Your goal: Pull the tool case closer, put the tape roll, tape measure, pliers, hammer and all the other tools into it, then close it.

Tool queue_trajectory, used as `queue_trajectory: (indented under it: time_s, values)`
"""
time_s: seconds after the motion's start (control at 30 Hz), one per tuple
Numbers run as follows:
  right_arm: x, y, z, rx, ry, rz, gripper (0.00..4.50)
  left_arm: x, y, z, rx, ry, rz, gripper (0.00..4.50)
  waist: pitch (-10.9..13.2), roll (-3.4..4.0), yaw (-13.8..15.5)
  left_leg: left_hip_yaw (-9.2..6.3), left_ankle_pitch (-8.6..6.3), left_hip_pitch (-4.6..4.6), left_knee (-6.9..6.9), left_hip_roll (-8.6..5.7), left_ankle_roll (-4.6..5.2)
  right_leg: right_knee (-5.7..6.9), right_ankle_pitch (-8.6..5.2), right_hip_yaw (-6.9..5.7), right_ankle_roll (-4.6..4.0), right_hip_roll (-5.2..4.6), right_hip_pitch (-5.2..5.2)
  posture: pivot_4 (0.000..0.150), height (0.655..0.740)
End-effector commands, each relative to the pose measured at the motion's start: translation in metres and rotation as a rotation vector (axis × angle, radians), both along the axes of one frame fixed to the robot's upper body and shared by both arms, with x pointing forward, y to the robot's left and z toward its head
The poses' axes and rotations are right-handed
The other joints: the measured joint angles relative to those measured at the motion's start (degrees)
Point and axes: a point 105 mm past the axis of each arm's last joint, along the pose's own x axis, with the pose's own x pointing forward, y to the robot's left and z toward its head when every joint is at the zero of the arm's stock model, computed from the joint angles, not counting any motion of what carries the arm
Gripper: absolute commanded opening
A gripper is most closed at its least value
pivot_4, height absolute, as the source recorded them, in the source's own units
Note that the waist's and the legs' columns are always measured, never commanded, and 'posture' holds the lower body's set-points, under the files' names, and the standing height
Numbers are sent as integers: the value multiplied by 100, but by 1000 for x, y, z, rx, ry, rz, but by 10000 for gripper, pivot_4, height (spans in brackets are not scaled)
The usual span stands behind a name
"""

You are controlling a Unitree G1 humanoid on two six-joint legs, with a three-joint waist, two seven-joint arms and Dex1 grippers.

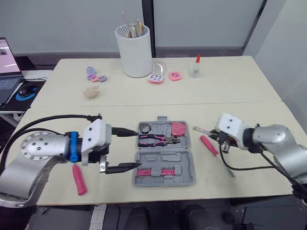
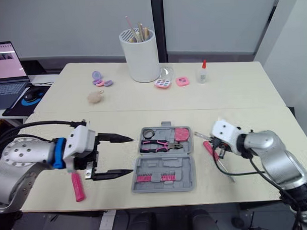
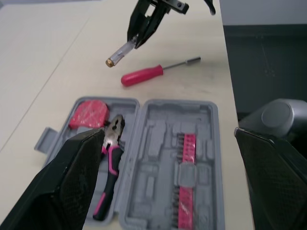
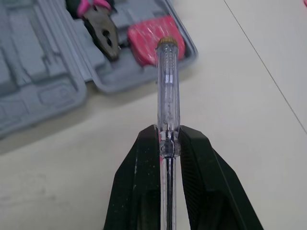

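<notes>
Counter (image 1: 233, 87): pale and wide, it carried most things in the scene.
Laptop (image 1: 3, 64): stood open at the far left, on a separate surface beside the counter.
White cup (image 1: 135, 52): stood upright at the far middle with sticks and pencils in it.
Tool case (image 1: 183, 159): grey, lay open and flat at the near middle of the counter, between the two arms, with one half far and one half near.
Left tool (image 2: 131, 155): was spread wide and empty. It lay level just left of the case, with its tips reaching about to the case's left edge.
Right tool (image 4: 167, 139): was pinched narrow on the clear-handled screwdriver (image 4: 168, 86), right of the case.
Clear-handled screwdriver: was gripped near where handle meets shaft. Its brass-capped end pointed left toward the far right corner of the case.
Pink handle (image 1: 79, 179): lay on the counter at the near left, beside the left arm. Its far end was hidden by the arm.
Pink screwdriver (image 1: 210, 145): lay on the counter right of the case, just near of the right tool, with its shaft running near and right.
Pliers (image 1: 154, 140): pink-gripped, lay in the far half of the case.
Bit row (image 1: 154, 171): a pink strip, sat in the near half.
Tape measure (image 1: 179, 128): pink, sat in the far right corner of the case.
Tape roll (image 1: 145, 128): a small dark ring, sat in the far left corner of the case.
</notes>
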Motion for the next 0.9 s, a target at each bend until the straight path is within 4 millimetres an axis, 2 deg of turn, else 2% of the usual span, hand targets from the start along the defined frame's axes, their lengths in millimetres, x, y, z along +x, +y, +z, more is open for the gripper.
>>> queue_trajectory:
  time_s: [0.03, 0.23, 0.37, 0.5, 0.9]
  values:
    - [-3, 40, 1, 1, -3, 113, 3206, -4, 17, 9, 48, -26, 20, 45000, 2, -2, -4, 0, 0, -1, 0, 5, 0, 0, 1, -1, -1, -12, -1, 1500, 7400]
    - [-5, 73, -18, -126, 16, 259, 3206, -11, 33, 4, 114, 15, 64, 45000, 3, -1, 19, 0, 0, -8, 0, -5, 0, 0, 0, -10, -1, -27, -4, 1500, 7400]
    - [-7, 101, -22, -107, 40, 308, 3206, -18, 39, 2, 135, 34, 79, 45000, 4, -3, 3, 1, 0, -8, 0, -1, 1, 1, 2, -9, -3, -37, -6, 1500, 7400]
    - [-13, 120, -27, -85, 58, 351, 3206, -21, 42, 2, 151, 39, 87, 45000, 4, -3, 2, -6, 0, -8, -1, 10, 1, 5, 1, -15, -6, -29, -8, 1500, 7400]
    - [-15, 139, -40, -114, 28, 375, 3206, -27, 48, 2, 175, 53, 107, 45000, 4, -3, 2, -3, 0, -7, -2, 9, 1, 4, 1, -14, -6, -32, -9, 1500, 7400]
